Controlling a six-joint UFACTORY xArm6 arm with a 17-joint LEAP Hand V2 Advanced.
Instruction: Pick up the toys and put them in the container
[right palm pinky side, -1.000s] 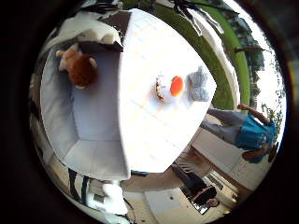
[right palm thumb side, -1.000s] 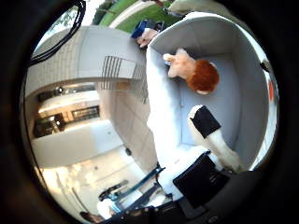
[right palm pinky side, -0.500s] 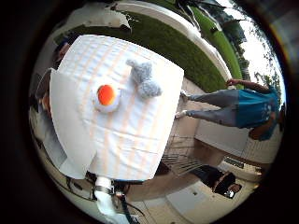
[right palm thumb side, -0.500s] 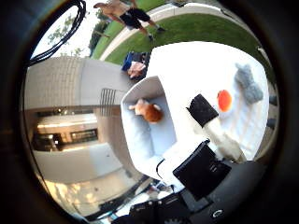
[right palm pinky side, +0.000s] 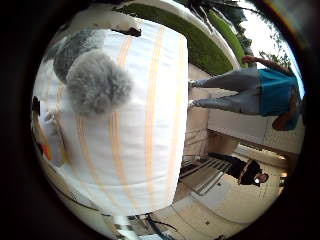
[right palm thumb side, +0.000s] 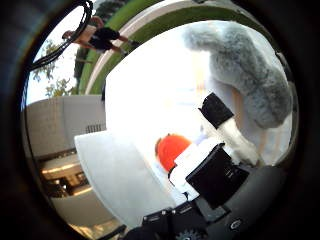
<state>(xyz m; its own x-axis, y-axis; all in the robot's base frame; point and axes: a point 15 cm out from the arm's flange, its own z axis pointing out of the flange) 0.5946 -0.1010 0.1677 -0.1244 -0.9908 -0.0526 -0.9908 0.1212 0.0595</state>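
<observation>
Right hand (right palm thumb side: 220, 150) above a table under a white, orange-striped cloth (right palm pinky side: 145, 120); one finger reaches toward the grey plush toy (right palm pinky side: 95, 85), contact unclear. Whether the fingers are spread or curled cannot be told. An orange toy (right palm thumb side: 172, 150) lies just beside the hand. Bare cloth extends from the toys to the edge.

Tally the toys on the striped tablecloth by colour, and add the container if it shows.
Grey plush toy: 1
Orange toy: 1
White container: 1
Total: 3
</observation>
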